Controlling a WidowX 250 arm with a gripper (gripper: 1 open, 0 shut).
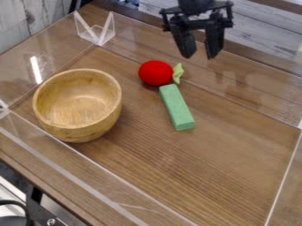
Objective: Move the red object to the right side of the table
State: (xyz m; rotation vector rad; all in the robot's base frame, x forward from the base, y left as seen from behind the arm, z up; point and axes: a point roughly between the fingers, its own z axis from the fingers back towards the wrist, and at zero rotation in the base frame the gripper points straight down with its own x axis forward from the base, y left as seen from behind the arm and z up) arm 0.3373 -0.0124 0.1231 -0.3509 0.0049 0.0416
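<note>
Gripper point(197, 46) released, jaws spread wide, above and right of red object point(154, 72). Red object resting mid-surface point(224, 168), touching green block point(177, 108). Better to descend centered over the ball, clear of the leaf and block.

The black gripper point(197, 42) hangs near the top, pointing down. Its two fingers point(183, 41) are spread wide apart, and they hold nothing at all.
</note>
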